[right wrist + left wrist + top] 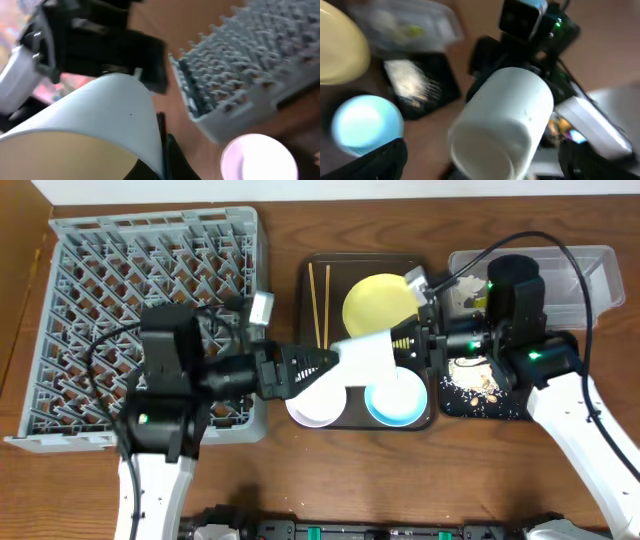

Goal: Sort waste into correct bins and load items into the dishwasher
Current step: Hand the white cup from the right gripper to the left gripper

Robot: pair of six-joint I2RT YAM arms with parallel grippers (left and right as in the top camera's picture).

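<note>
Between the two grippers, above the dark brown tray (345, 265), the small white cup (365, 355) hangs on its side. The right gripper (410, 345) appears to be pinching the cup's rim wall. The left gripper (322, 365) is spread wide, with its fingers either side of the cup's base, gripping nothing. If the right gripper lets go before the left closes, the cup would drop toward the light blue bowl (393, 402) just below.
</note>
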